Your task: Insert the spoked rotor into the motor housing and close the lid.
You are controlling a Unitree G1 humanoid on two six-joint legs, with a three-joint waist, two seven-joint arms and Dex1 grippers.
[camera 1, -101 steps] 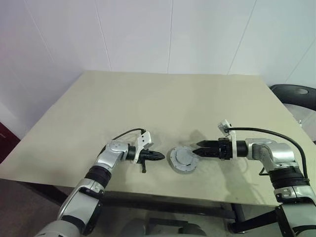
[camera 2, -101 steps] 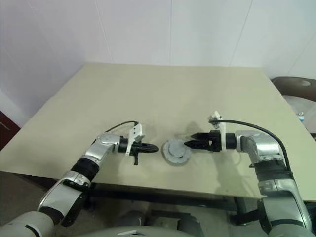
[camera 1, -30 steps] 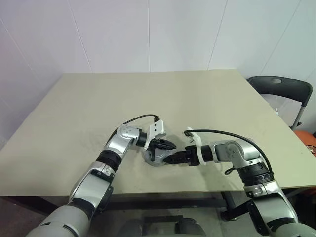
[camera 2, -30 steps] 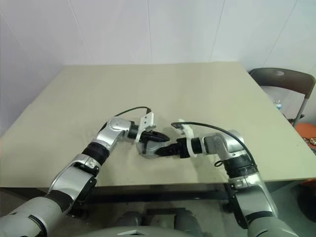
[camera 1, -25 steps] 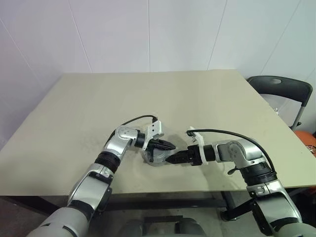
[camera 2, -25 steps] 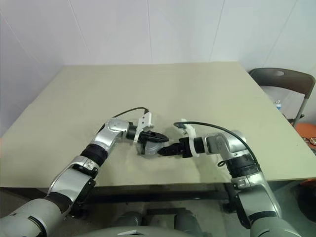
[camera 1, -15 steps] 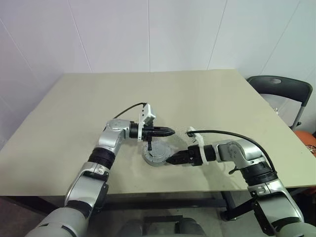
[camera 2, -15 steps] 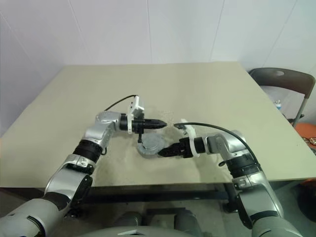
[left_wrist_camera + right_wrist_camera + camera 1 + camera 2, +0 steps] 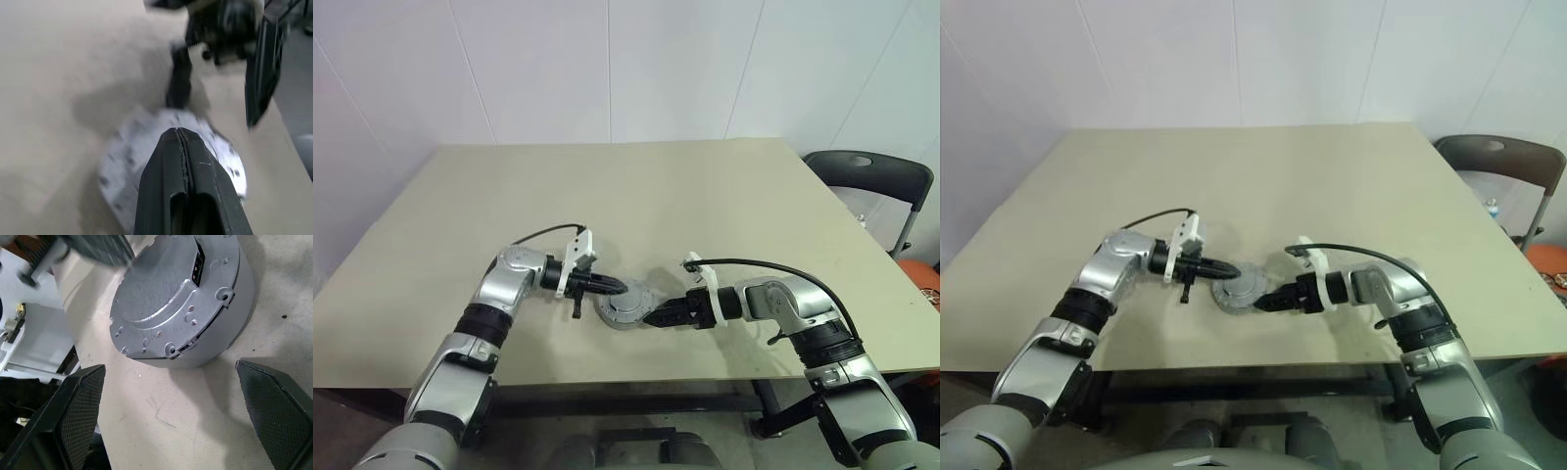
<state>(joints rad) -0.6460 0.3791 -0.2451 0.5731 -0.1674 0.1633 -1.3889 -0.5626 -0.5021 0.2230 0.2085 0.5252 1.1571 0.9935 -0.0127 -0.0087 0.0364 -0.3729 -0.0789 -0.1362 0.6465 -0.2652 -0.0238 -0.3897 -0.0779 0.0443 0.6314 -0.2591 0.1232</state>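
The motor housing (image 9: 625, 315) stands on the table near its front edge, with the lid (image 9: 161, 289) on top of it, plain grey face up. The spoked rotor is hidden. My left gripper (image 9: 619, 287) is shut on nothing, and its tip is at the lid's left rim; contact is unclear. In the left wrist view the shut fingers (image 9: 183, 181) point over the blurred housing (image 9: 122, 147). My right gripper (image 9: 656, 316) is open at the housing's right side. Its two pads (image 9: 78, 416) stand wide apart just short of the housing wall (image 9: 215, 333).
The tan table (image 9: 607, 196) stretches wide behind and to both sides of the housing. Its front edge lies close below my arms. A black chair (image 9: 871, 171) stands beyond the table's right edge.
My left gripper lifted off the lid, then drew back to the left until its tip came to the lid's left rim. The right gripper shifted and sank a little, and the housing kept still.
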